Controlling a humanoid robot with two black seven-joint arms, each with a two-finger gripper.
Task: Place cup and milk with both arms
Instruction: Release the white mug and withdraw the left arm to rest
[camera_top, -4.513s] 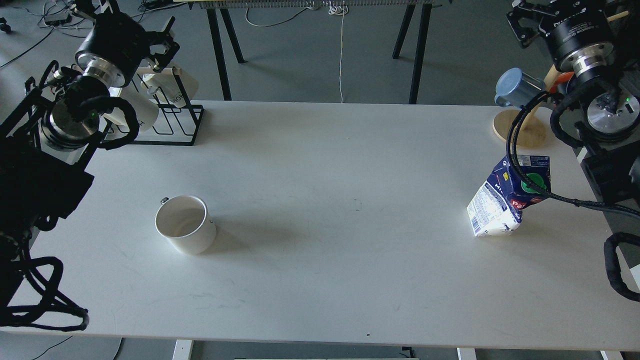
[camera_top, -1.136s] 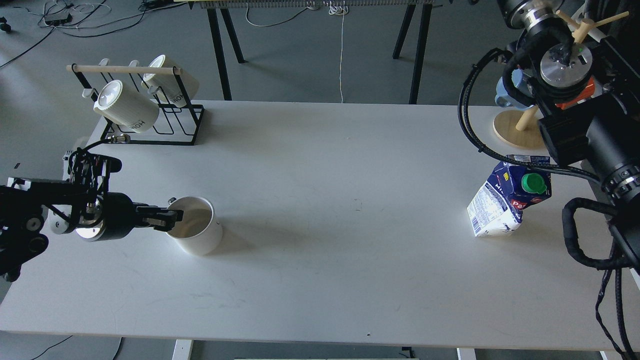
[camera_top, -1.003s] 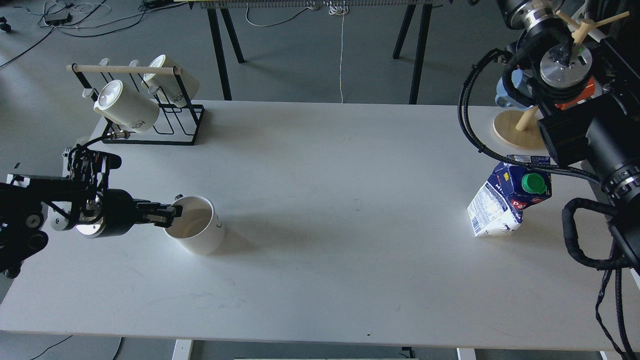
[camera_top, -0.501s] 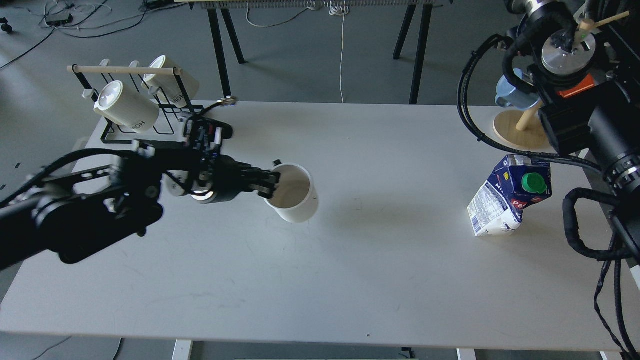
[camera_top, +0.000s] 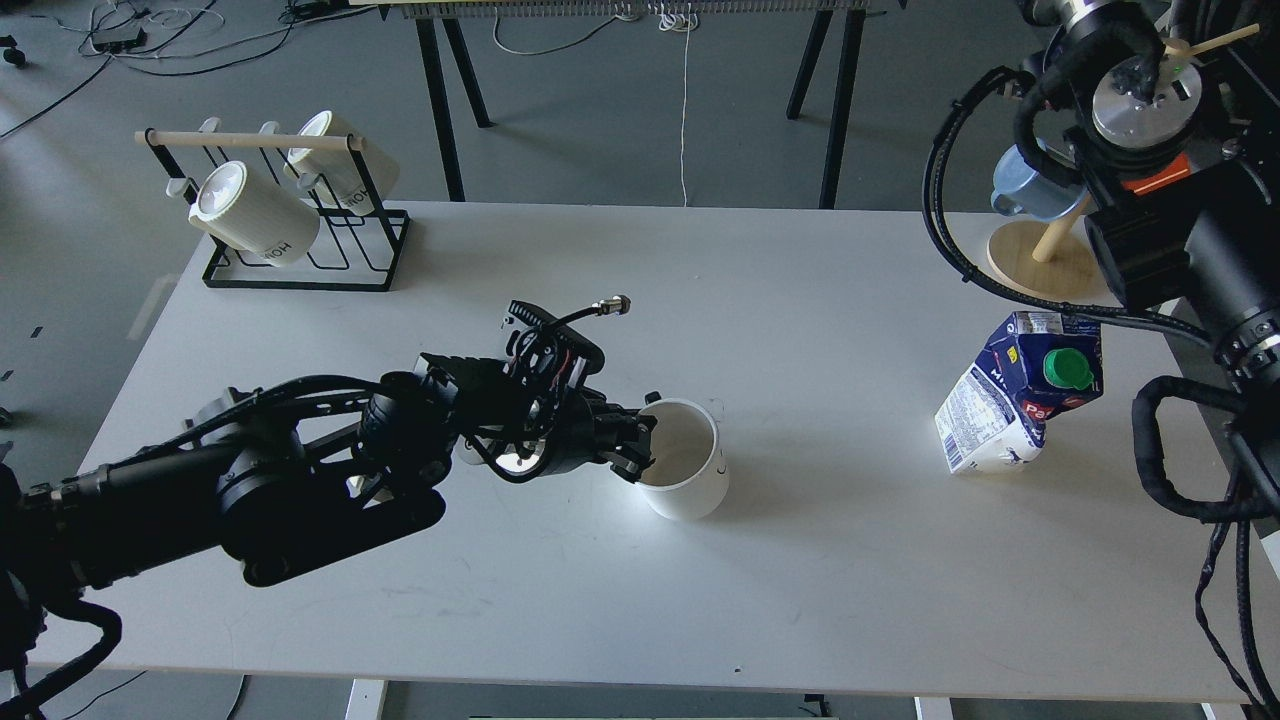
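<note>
The cup sits near the middle of the frame, slightly right of center, on the white table. It is a plain white cylinder with its open mouth facing up and a little toward the camera, the inside shaded grey. A small dark-tipped nub of a handle shows at its upper left rim, and a faint dark mark sits on its right side wall. It leans slightly and casts a soft shadow to the right.

The left gripper reaches in from the lower left of the frame and pinches the cup's left rim, its dark fingers pressed together on the wall beside the handle.

The milk stands at the right of the frame, well apart from the cup. It is a dented carton, dark blue on top and white with fine print lower down, with a round green screw cap facing the camera and a red logo below the cap. It leans and its sides are crumpled.

The right arm fills the upper right corner of the frame; its gripper is out of sight there. Behind the arm stands a wooden mug tree bearing a blue mug. In the upper left, a black wire rack holds cream mugs.
</note>
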